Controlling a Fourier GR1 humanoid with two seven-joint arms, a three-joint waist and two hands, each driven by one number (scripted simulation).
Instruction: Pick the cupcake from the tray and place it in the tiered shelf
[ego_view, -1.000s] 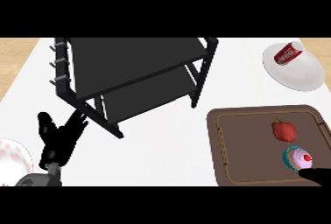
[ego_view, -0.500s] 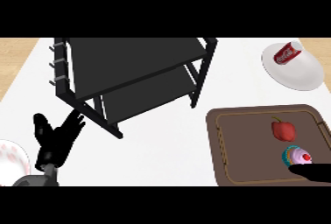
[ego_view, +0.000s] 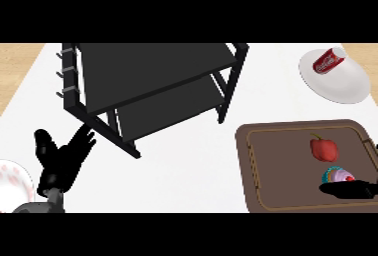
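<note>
Nothing has shifted much; only the right hand (ego_view: 353, 191) has crept nearer the cupcake (ego_view: 338, 176). Left hand (ego_view: 63, 159) rests open, near-left on the table (ego_view: 184, 165). Shelf (ego_view: 151, 85) stands far-centre. On the tray (ego_view: 255, 165), near right, the cupcake looks light, soft, crushable: take its wrapper sides. Right hand's fingers: cannot tell.

Counted on the counter: one black tiered shelf (ego_view: 159, 85); one brown tray (ego_view: 284, 170), which held one cupcake (ego_view: 338, 176) and one red bell pepper (ego_view: 323, 149); two white plates (ego_view: 336, 80) (ego_view: 13, 184), the far one carrying one red can (ego_view: 328, 60); two black hands (ego_view: 63, 159) (ego_view: 353, 190).
</note>
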